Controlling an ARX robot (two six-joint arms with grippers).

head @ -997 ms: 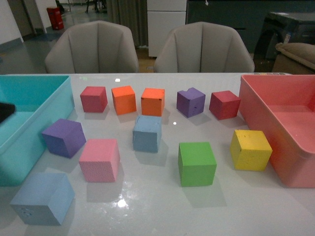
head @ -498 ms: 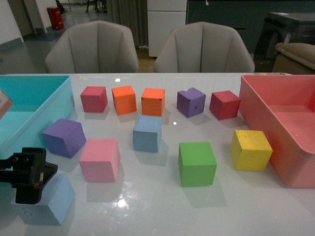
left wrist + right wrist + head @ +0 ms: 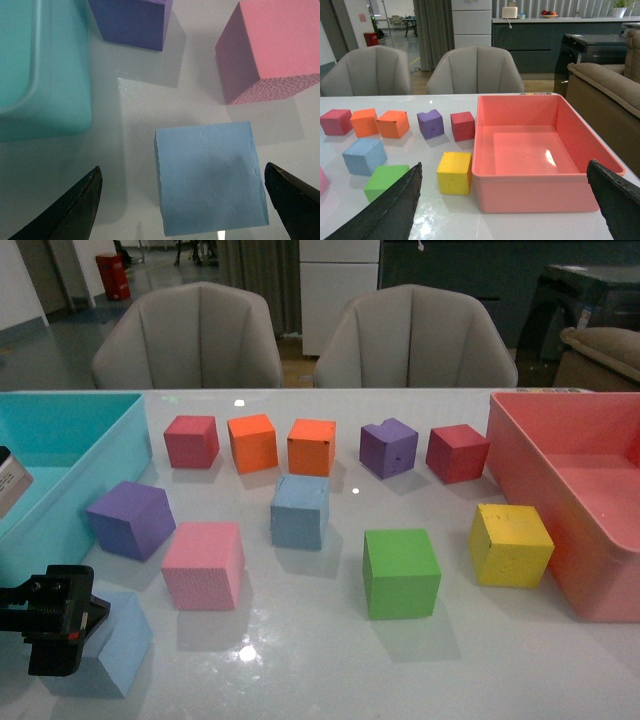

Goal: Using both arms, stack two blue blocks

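Note:
One pale blue block sits at the near left of the white table, partly hidden by my left gripper. In the left wrist view this block lies between the open fingers of my left gripper, which hovers just above it. The second blue block stands mid-table and also shows in the right wrist view. My right gripper is open and empty, held high near the table's front right, facing the pink bin; it is out of the front view.
A turquoise bin stands at the left and a pink bin at the right. A pink cube and a purple cube flank the near blue block. Green and yellow cubes sit right of centre, with a row of cubes behind.
My left gripper has come down almost straight towards the near blue block. The blocks have not moved.

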